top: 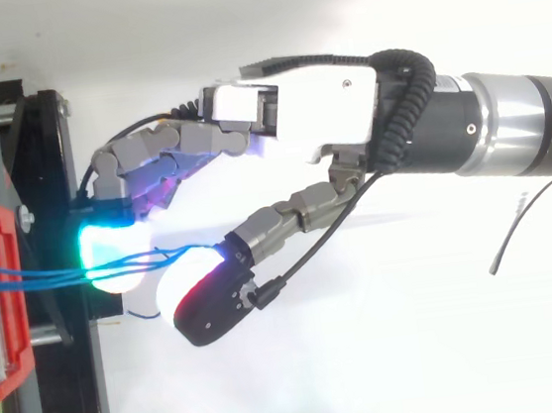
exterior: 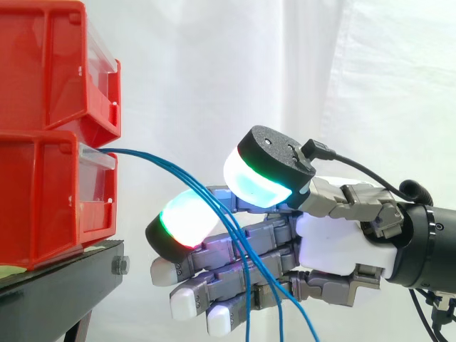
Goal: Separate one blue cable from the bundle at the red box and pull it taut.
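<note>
Singling out one strand from the blue cables (top: 59, 274) at the red box (exterior: 50, 199)
The hand (exterior: 335, 235) is held unclenched, pads (exterior: 260, 178) apart around the bundle drooping from the box front; one strand should be pinched alone, then drawn back level

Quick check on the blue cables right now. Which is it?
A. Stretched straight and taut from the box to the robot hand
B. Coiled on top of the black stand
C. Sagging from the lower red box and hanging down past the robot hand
C: in the side view the blue cables leave the lower red box, curve downward and hang slack in front of the open robot hand.
</note>
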`<state>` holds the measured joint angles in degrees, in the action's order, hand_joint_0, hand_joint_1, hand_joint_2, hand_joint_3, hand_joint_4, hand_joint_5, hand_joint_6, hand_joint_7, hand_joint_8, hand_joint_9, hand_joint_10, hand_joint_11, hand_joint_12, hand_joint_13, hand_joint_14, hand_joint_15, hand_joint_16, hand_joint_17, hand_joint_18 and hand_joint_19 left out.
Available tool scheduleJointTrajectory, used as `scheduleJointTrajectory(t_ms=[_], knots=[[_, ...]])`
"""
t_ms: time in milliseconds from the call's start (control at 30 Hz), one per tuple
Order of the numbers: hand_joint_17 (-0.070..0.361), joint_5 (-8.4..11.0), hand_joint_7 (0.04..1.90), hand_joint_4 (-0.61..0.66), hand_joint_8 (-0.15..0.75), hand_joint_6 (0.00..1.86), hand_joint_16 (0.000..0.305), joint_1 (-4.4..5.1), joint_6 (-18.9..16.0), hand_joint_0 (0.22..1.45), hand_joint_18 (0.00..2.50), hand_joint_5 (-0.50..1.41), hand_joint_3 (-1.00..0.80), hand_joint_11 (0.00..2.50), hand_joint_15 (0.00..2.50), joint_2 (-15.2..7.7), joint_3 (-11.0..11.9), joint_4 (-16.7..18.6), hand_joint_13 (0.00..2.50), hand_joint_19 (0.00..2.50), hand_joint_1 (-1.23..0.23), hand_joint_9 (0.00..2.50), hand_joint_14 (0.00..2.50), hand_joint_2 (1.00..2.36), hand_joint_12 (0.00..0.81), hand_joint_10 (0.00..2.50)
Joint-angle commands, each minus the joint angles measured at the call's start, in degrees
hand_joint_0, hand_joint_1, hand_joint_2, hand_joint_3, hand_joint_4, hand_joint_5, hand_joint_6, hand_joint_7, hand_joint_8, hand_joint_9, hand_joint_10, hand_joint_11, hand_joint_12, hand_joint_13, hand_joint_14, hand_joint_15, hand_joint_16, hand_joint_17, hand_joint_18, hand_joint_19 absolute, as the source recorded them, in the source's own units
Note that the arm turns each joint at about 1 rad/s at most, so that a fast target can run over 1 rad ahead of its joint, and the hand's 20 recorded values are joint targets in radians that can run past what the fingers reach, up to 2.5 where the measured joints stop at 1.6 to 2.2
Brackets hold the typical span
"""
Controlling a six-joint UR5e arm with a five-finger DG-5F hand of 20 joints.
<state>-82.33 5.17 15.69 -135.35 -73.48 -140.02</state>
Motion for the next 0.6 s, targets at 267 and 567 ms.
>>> scheduleJointTrajectory(t_ms=[267,567], knots=[[0.091,-0.02,1.14,0.14,0.307,0.64,0.040,-0.16,-1.72,0.58,0.68,-0.14,-0.33,0.44,0.41,0.00,0.00,0.09,0.69,0.59,-0.66,0.64,0.01,1.01,0.335,0.01],[0.091,-0.99,1.03,0.13,0.309,0.73,0.040,-0.60,-2.68,0.59,0.69,-0.16,-0.26,0.47,0.42,0.00,0.18,0.09,0.70,0.61,-0.62,0.66,0.01,1.01,0.335,0.01]])
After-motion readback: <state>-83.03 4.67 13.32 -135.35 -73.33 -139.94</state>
